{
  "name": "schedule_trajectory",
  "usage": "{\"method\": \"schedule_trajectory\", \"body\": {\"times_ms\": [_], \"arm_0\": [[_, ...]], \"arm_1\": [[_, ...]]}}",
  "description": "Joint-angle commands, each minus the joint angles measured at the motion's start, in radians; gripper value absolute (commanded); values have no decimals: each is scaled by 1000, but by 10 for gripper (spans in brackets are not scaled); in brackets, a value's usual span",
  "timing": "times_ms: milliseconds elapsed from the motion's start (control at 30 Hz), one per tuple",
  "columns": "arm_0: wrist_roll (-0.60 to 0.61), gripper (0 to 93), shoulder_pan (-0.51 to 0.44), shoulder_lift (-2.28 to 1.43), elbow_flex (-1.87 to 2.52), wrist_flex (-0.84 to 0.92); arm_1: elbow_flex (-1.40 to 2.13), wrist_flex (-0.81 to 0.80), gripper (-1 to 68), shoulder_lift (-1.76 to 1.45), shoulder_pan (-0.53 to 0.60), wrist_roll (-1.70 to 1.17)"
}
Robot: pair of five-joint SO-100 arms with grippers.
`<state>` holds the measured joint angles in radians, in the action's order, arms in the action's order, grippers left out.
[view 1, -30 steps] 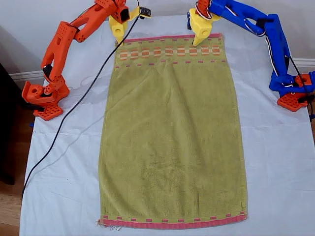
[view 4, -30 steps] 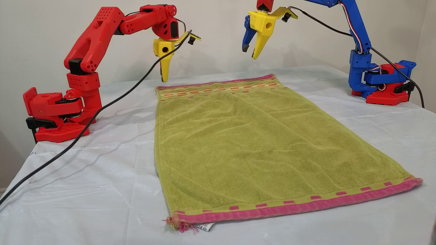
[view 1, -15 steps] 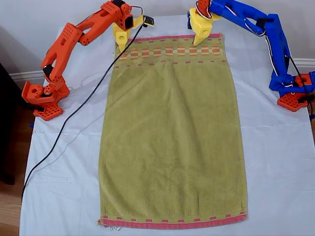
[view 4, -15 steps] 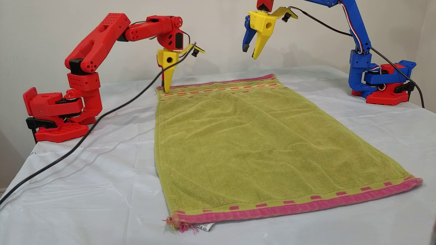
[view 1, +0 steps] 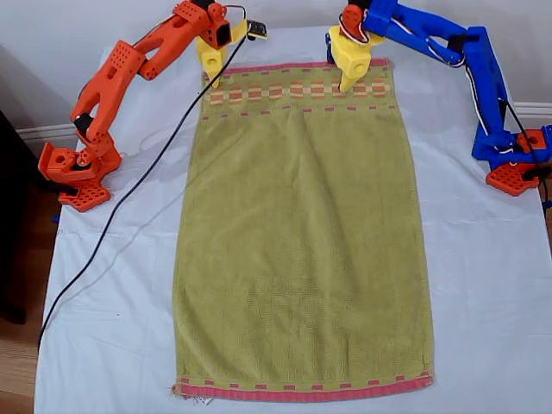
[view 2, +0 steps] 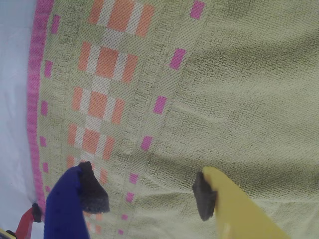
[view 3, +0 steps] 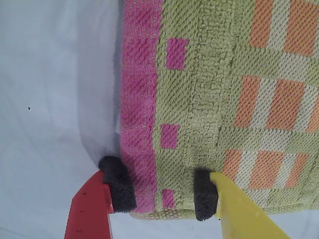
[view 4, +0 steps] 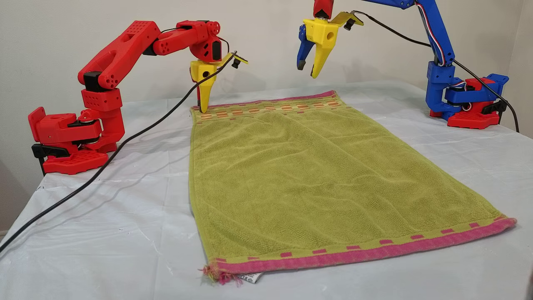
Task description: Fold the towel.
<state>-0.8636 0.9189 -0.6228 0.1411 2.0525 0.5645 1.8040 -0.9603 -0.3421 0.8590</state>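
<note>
Overall, in the exterior view the towel (view 1: 302, 233) is seen lying flat and fully spread on the white sheet (view 1: 483, 285) of the table, its checked band at the far end and a pink hem at the near edge. My second gripper (view 1: 210, 76), on the red arm (view 1: 112, 82), is set down at the towel's far corner on the exterior view's left. My first gripper (view 1: 345, 79), on the blue arm (view 1: 479, 78), is placed over the checked band toward the far corner on the exterior view's right.

In the first wrist view, my first gripper (view 2: 149, 196) is shown with jaws wide apart and nothing between them; the towel (view 2: 239, 89) lies below, clear of both pads.

In the second wrist view, my second gripper (view 3: 162, 191) is shown parted, its foam pads (view 3: 117, 189) straddling the pink hem at the corner of the towel (view 3: 209, 79). Whether the cloth is pinched cannot be told; the jaws are not closed.

In the other view, my second gripper (view 4: 202, 109) is seen with its tip down on the towel (view 4: 316, 175) corner, while my first gripper (view 4: 307, 70) hangs well above the cloth, spread. A black cable (view 4: 104, 160) trails across the sheet.
</note>
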Motion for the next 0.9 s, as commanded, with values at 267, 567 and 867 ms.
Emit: {"method": "schedule_trajectory", "body": {"times_ms": [267, 567, 867], "arm_0": [[6, 278, 51, -44, 23, 15], [54, 149, 107, -104, 124, 15], [69, 1, 146, -164, 224, 15]], "arm_1": [[-21, -5, 381, -101, 23, -14], [-2, -5, 381, -127, 23, -20], [-46, -5, 381, -71, 11, -26]]}}
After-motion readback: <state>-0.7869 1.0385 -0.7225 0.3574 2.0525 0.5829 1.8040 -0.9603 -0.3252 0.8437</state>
